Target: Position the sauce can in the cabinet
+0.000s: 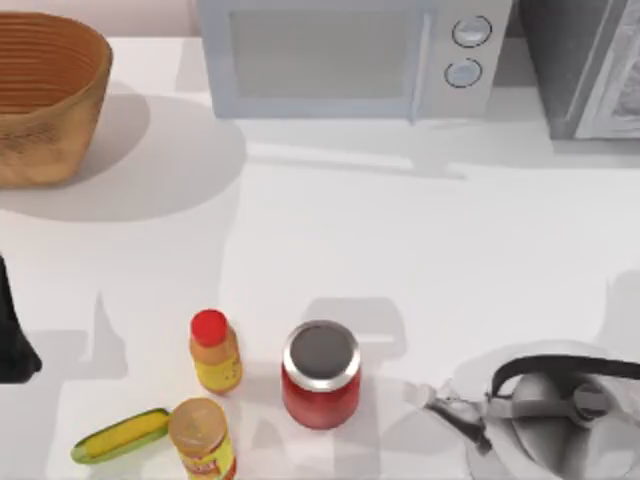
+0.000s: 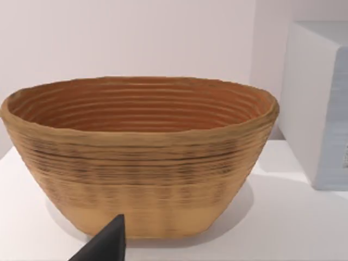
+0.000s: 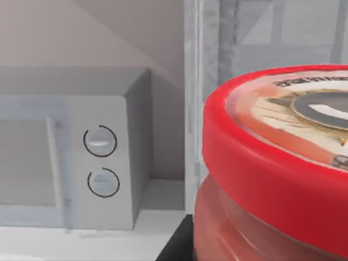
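Note:
The sauce can (image 3: 272, 163), red with a thick red rim and a printed top with a grey centre, sits very close in the right wrist view, off the table. My right gripper (image 3: 182, 246) is shut on it, and a dark part of it shows under the can. Behind the can rises the grey cabinet (image 3: 261, 32), which stands at the table's back right corner (image 1: 590, 70). My left arm (image 1: 12, 335) is parked at the table's left edge, facing the basket.
A white microwave (image 1: 340, 55) stands at the back middle, left of the cabinet. A woven basket (image 1: 40, 100) is at the back left. Near the front stand a red jar with a grey lid (image 1: 320, 375), two yellow bottles (image 1: 213, 352) and a kettle (image 1: 560, 410).

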`<state>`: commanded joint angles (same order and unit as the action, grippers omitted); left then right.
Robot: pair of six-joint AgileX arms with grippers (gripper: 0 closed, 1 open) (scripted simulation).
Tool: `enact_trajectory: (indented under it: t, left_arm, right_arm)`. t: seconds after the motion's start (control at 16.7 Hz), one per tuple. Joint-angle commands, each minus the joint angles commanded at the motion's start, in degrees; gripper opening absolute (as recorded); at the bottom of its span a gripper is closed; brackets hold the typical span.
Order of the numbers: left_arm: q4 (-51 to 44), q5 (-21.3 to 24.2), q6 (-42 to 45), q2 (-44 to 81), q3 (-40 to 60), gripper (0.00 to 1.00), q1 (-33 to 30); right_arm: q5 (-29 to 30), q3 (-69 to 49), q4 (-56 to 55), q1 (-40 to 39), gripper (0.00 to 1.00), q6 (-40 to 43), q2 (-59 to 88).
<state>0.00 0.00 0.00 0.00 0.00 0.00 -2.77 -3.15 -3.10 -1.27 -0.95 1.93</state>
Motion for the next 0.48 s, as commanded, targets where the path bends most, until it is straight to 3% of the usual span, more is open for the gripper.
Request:
enact_trajectory:
  t: [0.18, 0.48]
  left_arm:
    - [0.0, 0.0, 0.0, 0.0, 0.0, 1.00, 0.0]
    - [0.0, 0.0, 0.0, 0.0, 0.0, 1.00, 0.0]
  right_arm:
    - [2.8, 3.1, 3.1, 1.3, 0.00, 1.0, -1.9]
    - [2.7, 3.2, 3.0, 1.1, 0.00, 0.8, -1.7]
